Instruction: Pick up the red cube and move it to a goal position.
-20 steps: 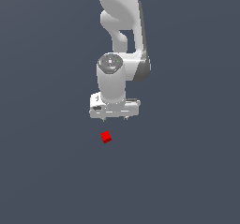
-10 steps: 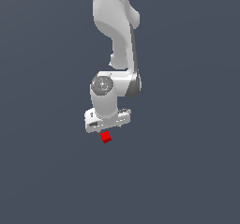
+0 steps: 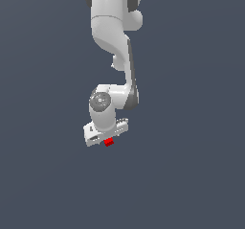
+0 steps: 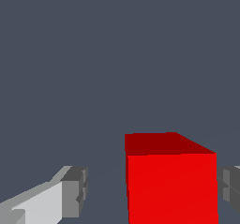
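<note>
Gripper [image 3: 107, 138] of the white Panda arm [image 3: 115, 41] sits low over the red cube [image 3: 109, 142], its fingers spread with the cube between them. In the wrist view the red cube [image 4: 171, 181] fills the space toward one finger: the grey pad [image 4: 230, 186] on that side lies just beside the cube's face, perhaps touching, though the frame edge cuts it off and contact cannot be settled. The other finger [image 4: 56, 200], white with a grey pad, stands clearly apart from the cube, with a band of bare floor showing between them. So the jaws are parted wider than the cube and do not clamp it.

The cube rests on the flat grey floor [image 3: 191, 175]; in the wrist view its top face is bright red and its side face darker red, with square, upright edges. In the exterior view only a small red sliver of the cube peeks out just under the gripper's white body, at its lower edge.

Above the cube, the wrist joint with its round grey cap [image 3: 100, 100] sits directly over the gripper, and the arm's links rise from there out of the top of the exterior view.
</note>
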Controlling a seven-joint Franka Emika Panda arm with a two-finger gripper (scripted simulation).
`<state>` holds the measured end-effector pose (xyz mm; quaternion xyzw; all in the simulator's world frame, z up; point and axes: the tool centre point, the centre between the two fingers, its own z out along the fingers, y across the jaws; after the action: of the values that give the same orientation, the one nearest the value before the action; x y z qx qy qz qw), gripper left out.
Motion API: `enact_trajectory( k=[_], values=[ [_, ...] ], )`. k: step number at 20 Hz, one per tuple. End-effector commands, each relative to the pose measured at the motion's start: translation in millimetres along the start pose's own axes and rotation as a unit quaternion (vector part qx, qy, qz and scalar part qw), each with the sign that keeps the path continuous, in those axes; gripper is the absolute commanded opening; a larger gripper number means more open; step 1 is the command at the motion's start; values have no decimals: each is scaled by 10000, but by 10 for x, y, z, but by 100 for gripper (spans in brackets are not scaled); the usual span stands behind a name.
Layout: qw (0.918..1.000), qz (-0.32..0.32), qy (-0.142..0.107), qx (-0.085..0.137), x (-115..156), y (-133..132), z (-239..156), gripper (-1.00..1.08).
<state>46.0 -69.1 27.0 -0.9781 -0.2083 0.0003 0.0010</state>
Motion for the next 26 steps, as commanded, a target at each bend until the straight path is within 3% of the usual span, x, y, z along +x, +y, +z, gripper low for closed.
enact_trajectory(
  k=[1,5,6,19,26],
  values=[
    [10000,-100,2,-7,22,29,49,100],
    [9999,-140,1,-10,33,44,71,100],
    [9999,-140,1,-10,33,44,71,-100],
    [9999,-140,1,-10,30,35,47,-100],
    [9999,-140,1,-10,17,-57,-177,-100]
  ],
)
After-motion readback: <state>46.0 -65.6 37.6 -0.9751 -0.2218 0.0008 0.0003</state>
